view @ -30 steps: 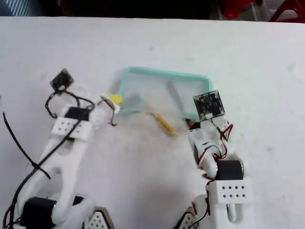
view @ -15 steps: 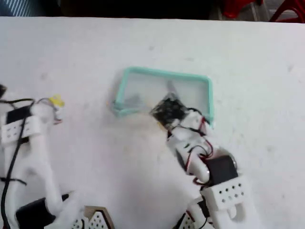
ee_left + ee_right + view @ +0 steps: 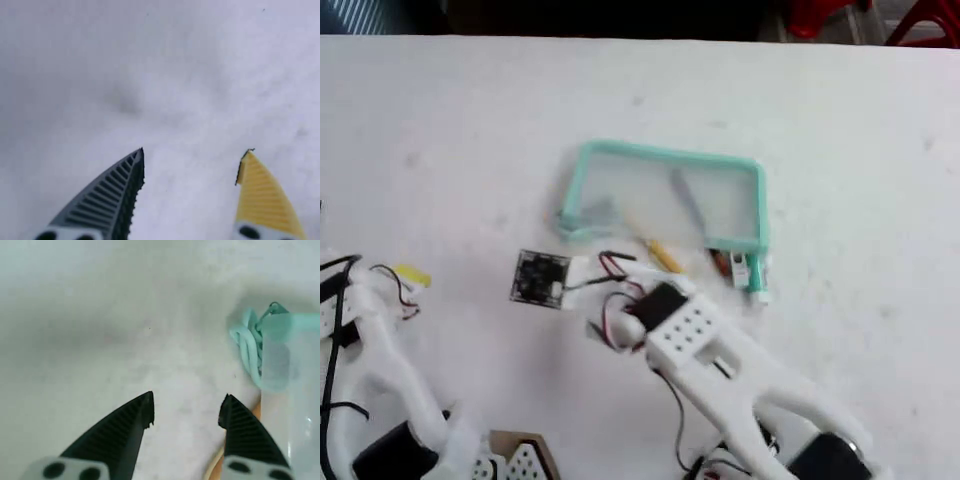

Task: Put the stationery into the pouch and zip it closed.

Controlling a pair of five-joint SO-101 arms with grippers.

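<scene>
The clear pouch (image 3: 665, 190) with a teal rim lies flat mid-table. A grey pen (image 3: 688, 205) shows through it. A yellow pencil (image 3: 660, 255) pokes out of its near edge, and small red and white pieces (image 3: 738, 267) lie at its near right corner. My right gripper (image 3: 186, 412) hangs open over bare table just off the pouch's near left corner, with the pouch (image 3: 290, 360) and its teal loop (image 3: 247, 345) beside it. My left gripper (image 3: 190, 165) is open over bare table at the far left, its yellow finger (image 3: 412, 276) visible from above.
The right arm (image 3: 720, 350) stretches across the near middle of the table, its wrist camera board (image 3: 538, 277) in front of the pouch. The left arm (image 3: 370, 350) stands along the left edge. The white table (image 3: 860, 150) is bare behind and right of the pouch.
My right arm swung left from the pouch's near right corner to its near left side. My left gripper drew back from the pouch's left corner to the table's far left.
</scene>
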